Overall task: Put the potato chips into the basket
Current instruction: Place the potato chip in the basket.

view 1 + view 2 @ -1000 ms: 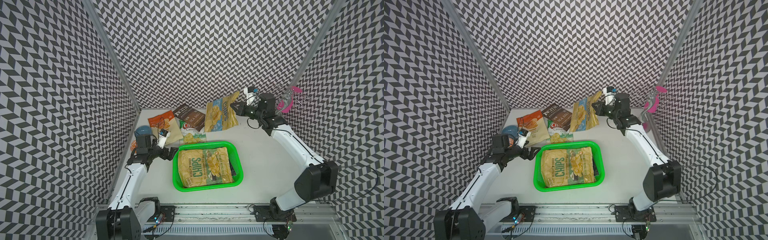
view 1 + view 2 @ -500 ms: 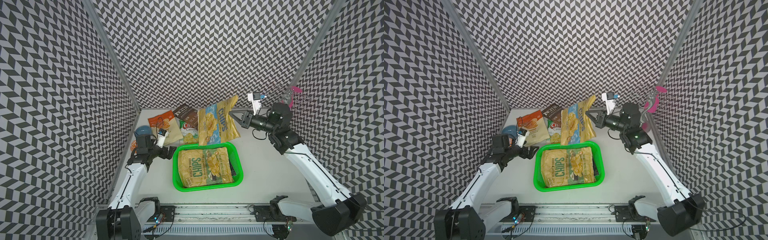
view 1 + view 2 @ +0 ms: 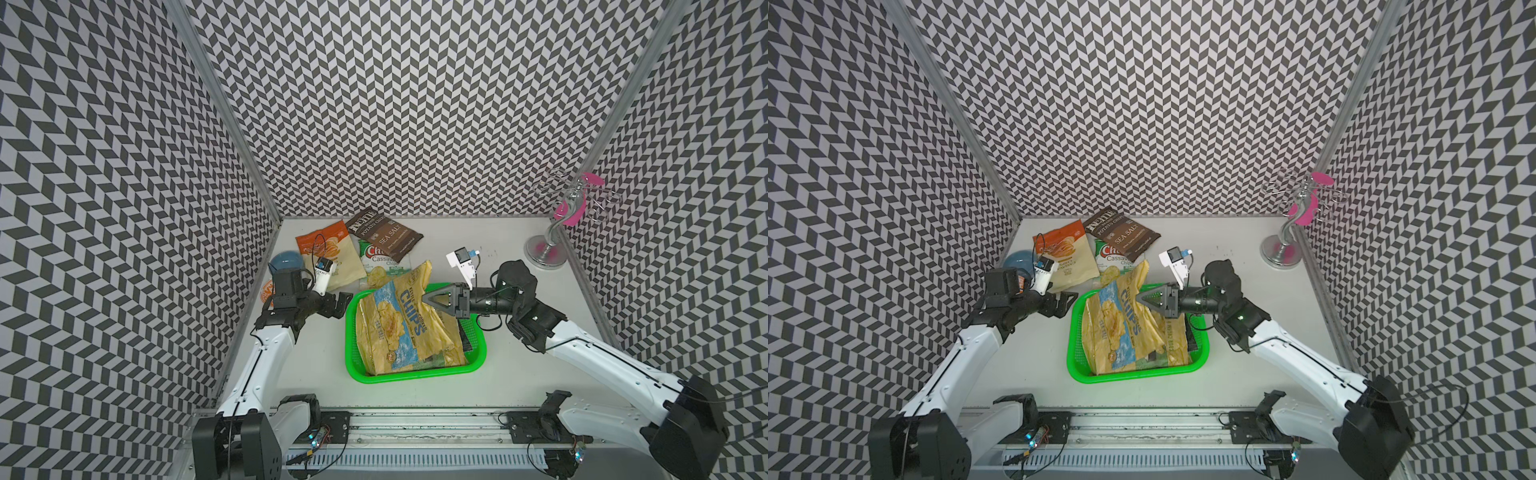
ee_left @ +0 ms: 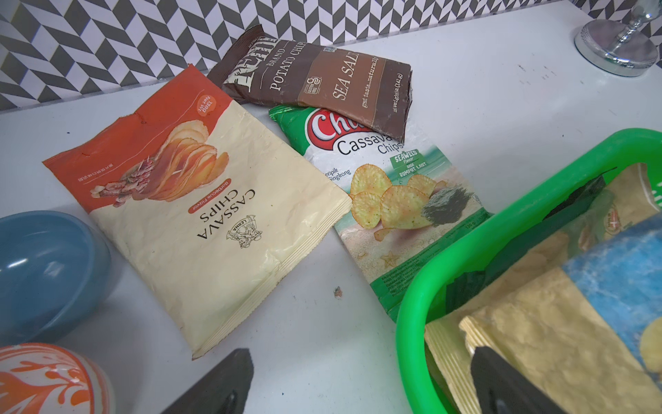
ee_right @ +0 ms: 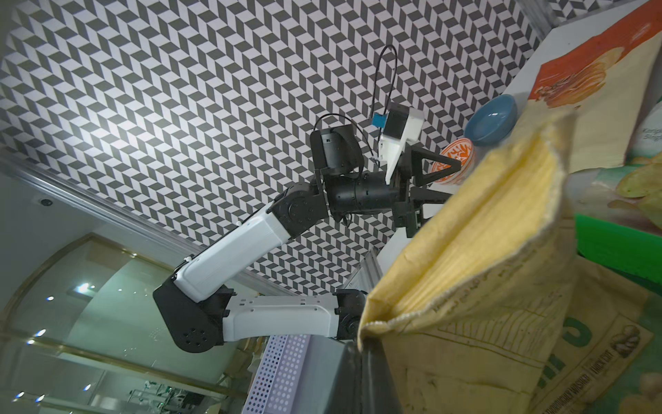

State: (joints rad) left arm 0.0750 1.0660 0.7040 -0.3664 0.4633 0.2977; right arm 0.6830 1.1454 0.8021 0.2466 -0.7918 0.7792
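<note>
A white table (image 3: pixel 519 374) boxed in by chevron-patterned walls carries the bright green basket (image 3: pixel 415 375), where the right arm's bag of potato chips (image 3: pixel 399 328) hangs half delivered. Its lower end rests inside on a tan bag (image 3: pixel 451 353) lying flat in the basket, and its top corner leans out over the far rim. The tilt suggests the bag is being lowered in end first, so that it folds flat on release. Three more bags wait on the table beyond the basket: an orange-cream cassava bag (image 3: pixel 332 257), a green-white bag (image 3: pixel 380 266) just beside the rim, and a brown sea-salt bag (image 3: pixel 386 235) overlapping it. The right gripper (image 3: pixel 430 300) is clenched on the tilted bag's upper edge. The left gripper (image 3: pixel 337 304) stands spread wide and empty beside the basket's far-left corner, apparently poised for the next pick. The left wrist view alone makes the waiting bags' labels readable and shows the parted fingers (image 4: pixel 222 387) with nothing between them. The right wrist view alone shows the held bag's crimped seam (image 5: pixel 483 233) from close up. A blue bowl (image 3: pixel 284 262) and an orange-patterned bowl (image 3: pixel 267 291) sit behind the left arm.
</note>
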